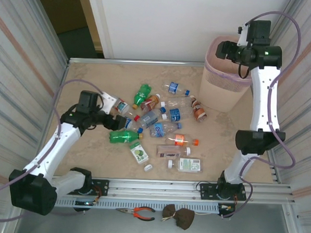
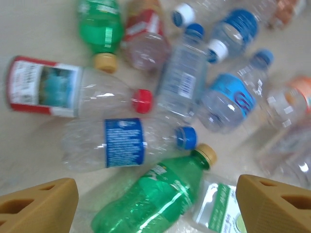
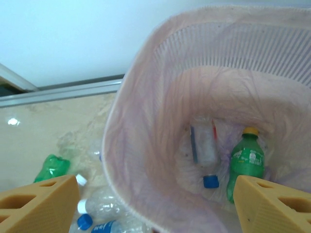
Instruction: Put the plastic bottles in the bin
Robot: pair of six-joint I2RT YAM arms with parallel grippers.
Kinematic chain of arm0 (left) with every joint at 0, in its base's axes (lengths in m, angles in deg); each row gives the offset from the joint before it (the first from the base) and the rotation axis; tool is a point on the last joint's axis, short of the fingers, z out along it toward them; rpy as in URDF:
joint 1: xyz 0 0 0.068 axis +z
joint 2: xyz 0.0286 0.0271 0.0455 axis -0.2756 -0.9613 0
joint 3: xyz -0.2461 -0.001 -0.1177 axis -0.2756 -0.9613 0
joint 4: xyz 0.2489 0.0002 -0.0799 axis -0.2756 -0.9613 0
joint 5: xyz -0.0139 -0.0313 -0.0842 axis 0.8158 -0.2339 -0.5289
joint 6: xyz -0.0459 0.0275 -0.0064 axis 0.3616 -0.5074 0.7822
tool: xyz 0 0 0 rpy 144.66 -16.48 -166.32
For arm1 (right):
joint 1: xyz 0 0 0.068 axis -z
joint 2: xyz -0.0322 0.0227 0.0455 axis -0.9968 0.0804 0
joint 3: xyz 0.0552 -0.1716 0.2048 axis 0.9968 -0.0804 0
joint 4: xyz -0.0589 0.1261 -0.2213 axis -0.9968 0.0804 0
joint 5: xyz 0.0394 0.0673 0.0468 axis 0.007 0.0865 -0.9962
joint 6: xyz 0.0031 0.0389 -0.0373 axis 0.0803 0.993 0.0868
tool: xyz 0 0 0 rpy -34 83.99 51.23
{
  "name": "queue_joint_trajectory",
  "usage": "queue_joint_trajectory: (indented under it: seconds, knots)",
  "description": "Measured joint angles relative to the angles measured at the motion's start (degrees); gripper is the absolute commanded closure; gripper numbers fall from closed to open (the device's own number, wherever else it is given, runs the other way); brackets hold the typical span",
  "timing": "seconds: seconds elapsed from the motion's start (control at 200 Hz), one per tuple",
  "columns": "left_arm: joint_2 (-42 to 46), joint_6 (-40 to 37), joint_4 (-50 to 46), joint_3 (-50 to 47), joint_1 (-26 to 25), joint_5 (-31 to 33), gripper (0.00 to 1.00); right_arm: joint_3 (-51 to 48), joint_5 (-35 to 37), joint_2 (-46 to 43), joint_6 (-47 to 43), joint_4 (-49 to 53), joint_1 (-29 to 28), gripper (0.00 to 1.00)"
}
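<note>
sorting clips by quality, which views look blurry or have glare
Left wrist: the plastic bottles smeared, worst at right edge, with glints on the green bottle. Right wrist: the bin fairly sharp, one bright glare spot on the table. Top external: sharp, evenly lit.

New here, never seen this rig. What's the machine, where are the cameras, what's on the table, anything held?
Two robot arms bolted at the near edge of the table, each with a two-finger gripper. The wide picture is from a fixed camera above and behind them; the other two are wrist cameras, the tan wedges being the gripper's own fingers. Plastic bottles lie scattered on the table; the pink bin stands far right, a green bottle and a clear bottle inside. The left gripper hangs open over the pile, the right gripper open above the bin. Neither holds anything.
</note>
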Motion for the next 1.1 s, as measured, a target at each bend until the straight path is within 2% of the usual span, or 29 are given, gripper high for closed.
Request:
queue_joint_trajectory:
  seconds: [0.22,0.466,0.867,1.102]
  knots:
    - [-1.4,-19.6,-6.9,1.6,-9.2,1.2,0.12,-8.3,0.0,-7.1,0.0,-2.7,-0.2,0.18]
    - [-7.6,-33.4,-11.3,1.7,-10.4,6.8,0.12,-16.2,0.3,-12.3,0.0,-4.3,-0.1,0.17]
    - [-9.6,-42.2,-8.2,-2.4,-10.4,14.5,0.12,-27.8,0.8,-23.9,0.1,-7.8,1.3,0.17]
    - [-13.4,-44.3,-5.2,-2.6,-10.4,16.2,0.12,-28.5,0.9,-25.7,0.1,-8.6,1.3,0.17]
